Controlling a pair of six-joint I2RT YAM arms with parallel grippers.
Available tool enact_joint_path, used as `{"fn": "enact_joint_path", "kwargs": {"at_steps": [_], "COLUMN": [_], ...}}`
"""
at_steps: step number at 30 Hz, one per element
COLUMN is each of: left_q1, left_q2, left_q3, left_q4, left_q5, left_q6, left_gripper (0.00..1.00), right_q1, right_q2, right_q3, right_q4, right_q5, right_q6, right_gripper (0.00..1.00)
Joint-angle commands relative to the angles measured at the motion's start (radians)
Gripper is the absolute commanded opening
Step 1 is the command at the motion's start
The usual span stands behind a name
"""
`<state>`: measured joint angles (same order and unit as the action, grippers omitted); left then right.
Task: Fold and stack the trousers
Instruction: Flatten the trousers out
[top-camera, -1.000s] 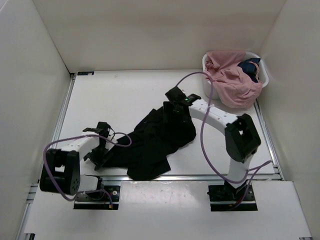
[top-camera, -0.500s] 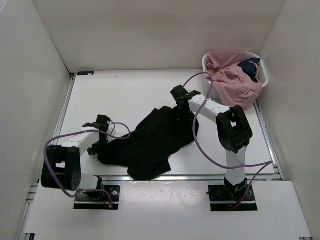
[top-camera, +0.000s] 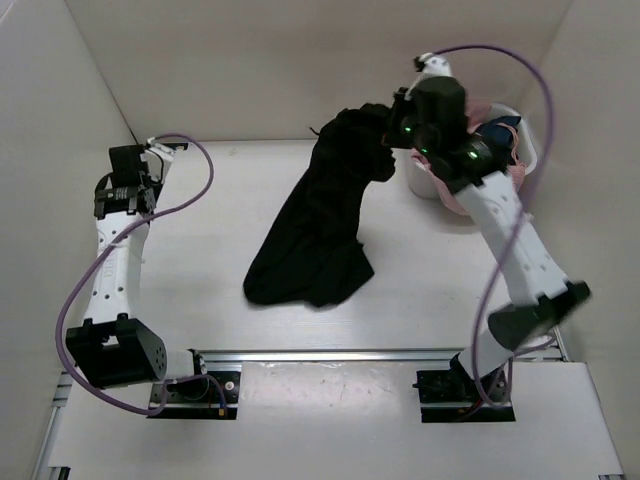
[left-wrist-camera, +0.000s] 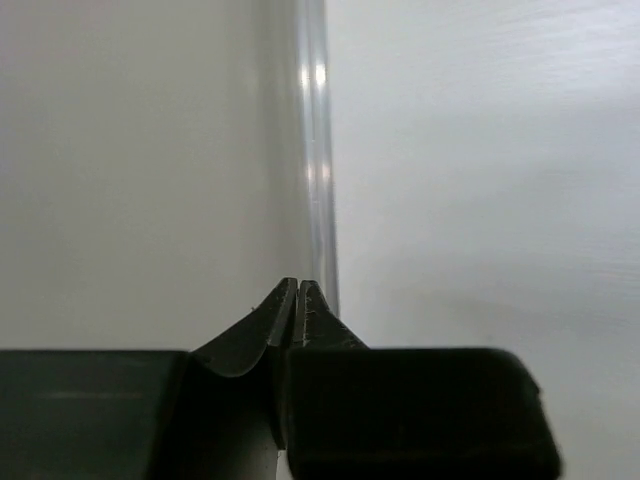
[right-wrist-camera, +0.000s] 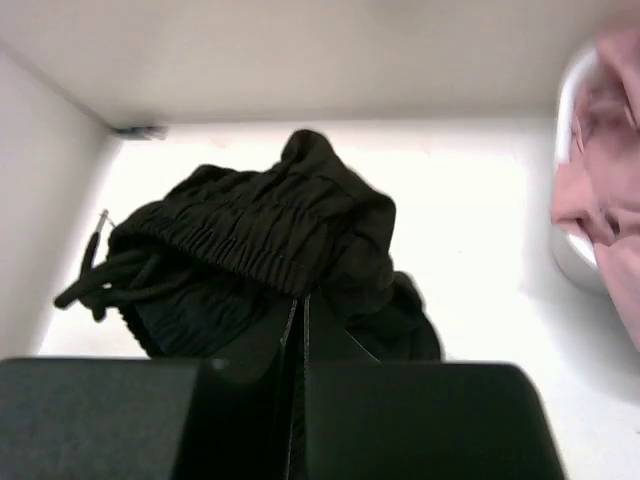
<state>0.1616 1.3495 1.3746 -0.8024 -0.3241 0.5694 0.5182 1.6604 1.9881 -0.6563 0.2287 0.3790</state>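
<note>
The soft black fabric trousers (top-camera: 310, 240) pool mid-tabletop and rise to the far right, where the right end effector (right-wrist-camera: 300, 302) is clenched on their waistband. The left end effector (left-wrist-camera: 300, 290), at the far-left corner, is clamped on nothing. One pinch alone may let the cloth slip or twist. A second ago they lay by the near edge, both end effectors low.
</note>
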Motion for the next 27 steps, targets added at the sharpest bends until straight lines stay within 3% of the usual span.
{"fn": "enact_joint_path", "kwargs": {"at_steps": [1,5,7,8,11,14,19,21,27], "left_q1": [-0.049,-0.06,-0.06,-0.06,-0.06,-0.06,-0.06,-0.071,-0.096], "left_q2": [0.002,-0.021,-0.047,-0.056,-0.078,-0.078,-0.039,-0.026,-0.026], "left_q3": [-0.074,-0.166,-0.206,-0.218,-0.259,-0.282,-0.282,-0.282,-0.305], "left_q4": [-0.147,-0.147,-0.147,-0.147,-0.147,-0.138,-0.138,-0.138,-0.147], "left_q5": [0.132,0.122,0.122,0.131,0.151,0.151,0.169,0.169,0.178], "left_q6": [0.012,-0.011,-0.022,-0.022,-0.022,-0.022,-0.057,-0.069,-0.078], "left_gripper": [0.18,0.2,0.2,0.2,0.21,0.21,0.21,0.21,0.22], "right_q1": [-0.003,-0.003,-0.003,-0.003,-0.003,-0.003,-0.003,-0.003,0.04], "right_q2": [-0.147,-0.379,-0.454,-0.52,-0.64,-0.773,-0.942,-0.942,-0.667], "right_q3": [-0.152,-0.431,-0.547,-0.666,-0.884,-1.02,-1.189,-1.239,-1.292], "right_q4": [0.064,0.107,0.037,0.002,-0.115,-0.115,0.029,0.044,0.017], "right_q5": [-0.132,-0.287,-0.289,-0.267,-0.146,-0.105,0.035,0.044,-0.072], "right_q6": [-0.034,-0.115,-0.16,-0.169,-0.141,-0.054,0.148,0.184,0.239], "right_gripper": [0.0,0.0,0.11,0.35,0.94,0.99,0.95,0.91,0.83]}}
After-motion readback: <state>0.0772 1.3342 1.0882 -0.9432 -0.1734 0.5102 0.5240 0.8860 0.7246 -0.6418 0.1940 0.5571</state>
